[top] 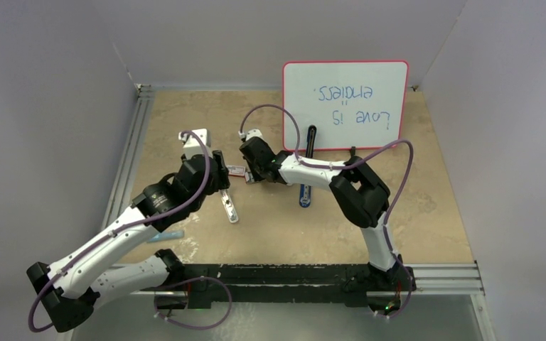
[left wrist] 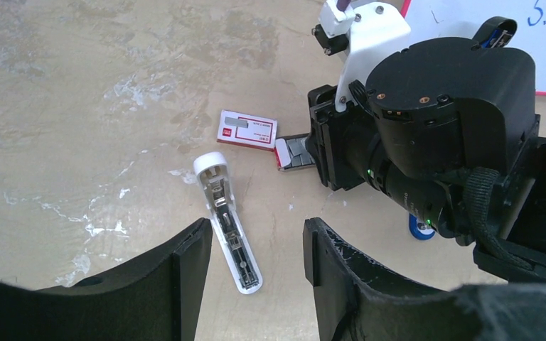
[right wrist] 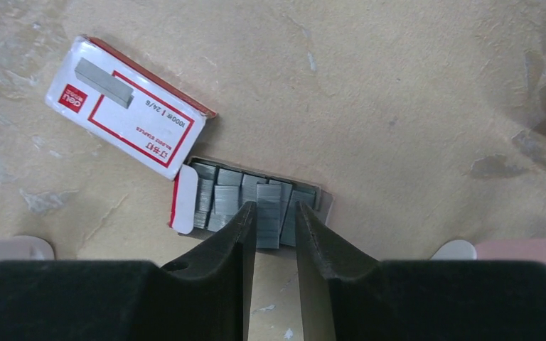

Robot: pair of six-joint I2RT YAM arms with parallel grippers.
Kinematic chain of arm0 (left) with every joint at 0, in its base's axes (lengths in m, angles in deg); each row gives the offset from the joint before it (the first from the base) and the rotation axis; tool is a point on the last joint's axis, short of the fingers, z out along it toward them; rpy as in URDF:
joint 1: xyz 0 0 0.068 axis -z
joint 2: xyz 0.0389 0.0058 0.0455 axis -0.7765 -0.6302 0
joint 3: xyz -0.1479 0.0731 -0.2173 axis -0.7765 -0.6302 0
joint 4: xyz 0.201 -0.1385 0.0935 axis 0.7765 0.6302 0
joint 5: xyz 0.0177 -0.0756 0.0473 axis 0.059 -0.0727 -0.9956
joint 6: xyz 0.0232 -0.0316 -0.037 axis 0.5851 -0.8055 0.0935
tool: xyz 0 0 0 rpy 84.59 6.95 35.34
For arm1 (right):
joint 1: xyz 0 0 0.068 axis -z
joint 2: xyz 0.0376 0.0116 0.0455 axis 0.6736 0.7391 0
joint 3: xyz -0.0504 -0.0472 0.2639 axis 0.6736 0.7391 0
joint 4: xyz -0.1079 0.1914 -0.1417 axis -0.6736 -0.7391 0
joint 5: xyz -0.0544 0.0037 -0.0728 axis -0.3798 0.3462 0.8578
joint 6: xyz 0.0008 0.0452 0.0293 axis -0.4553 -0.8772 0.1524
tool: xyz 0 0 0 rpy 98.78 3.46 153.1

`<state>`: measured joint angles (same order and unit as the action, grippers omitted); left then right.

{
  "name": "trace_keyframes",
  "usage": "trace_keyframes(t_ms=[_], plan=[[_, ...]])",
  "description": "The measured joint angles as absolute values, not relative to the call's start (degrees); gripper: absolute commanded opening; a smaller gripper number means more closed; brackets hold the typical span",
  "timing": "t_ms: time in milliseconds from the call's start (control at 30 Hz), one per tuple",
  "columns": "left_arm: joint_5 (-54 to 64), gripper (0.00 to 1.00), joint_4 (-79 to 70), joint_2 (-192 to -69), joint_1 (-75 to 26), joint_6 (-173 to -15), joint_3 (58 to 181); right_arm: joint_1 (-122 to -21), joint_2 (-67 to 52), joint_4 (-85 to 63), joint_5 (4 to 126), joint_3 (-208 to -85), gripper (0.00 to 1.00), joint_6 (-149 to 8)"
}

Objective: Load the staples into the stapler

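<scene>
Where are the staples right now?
Mid-table in the right wrist view, the staples fill an open tray beside the red-and-white box, with the right gripper poised around one strip.

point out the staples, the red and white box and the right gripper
staples (right wrist: 220, 202), right wrist view, on the grey strips near their left end
red and white box (right wrist: 131, 106), right wrist view, on the middle of its printed face
right gripper (right wrist: 275, 213), right wrist view, midway between its fingertips

Grey staples in strips in their open tray; white stapler open, channel up.
</scene>
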<state>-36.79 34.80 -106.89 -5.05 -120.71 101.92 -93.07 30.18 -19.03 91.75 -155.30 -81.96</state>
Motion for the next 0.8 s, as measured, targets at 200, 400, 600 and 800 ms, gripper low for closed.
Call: trace_keyframes(t_ms=[200, 400, 600, 800], plan=[[-37.12, 0.5, 34.8, -108.31, -5.05, -120.69, 101.92, -93.02, 30.18, -20.24, 92.15, -155.41, 0.33, -81.26], [-37.82, 0.5, 34.82, -108.05, -5.05, -120.71, 101.92, -92.81, 31.03, -20.5, 91.43, -156.33, 0.33, -80.69], [-38.34, 0.5, 34.82, -107.24, -5.05, -121.1, 101.92, -92.5, 31.69, -20.52, 90.71, -156.4, 0.31, -80.52], [-38.47, 0.5, 34.84, -107.24, -5.05, -121.13, 101.92, -92.13, 31.95, -20.52, 89.59, -156.94, 0.3, -80.48]])
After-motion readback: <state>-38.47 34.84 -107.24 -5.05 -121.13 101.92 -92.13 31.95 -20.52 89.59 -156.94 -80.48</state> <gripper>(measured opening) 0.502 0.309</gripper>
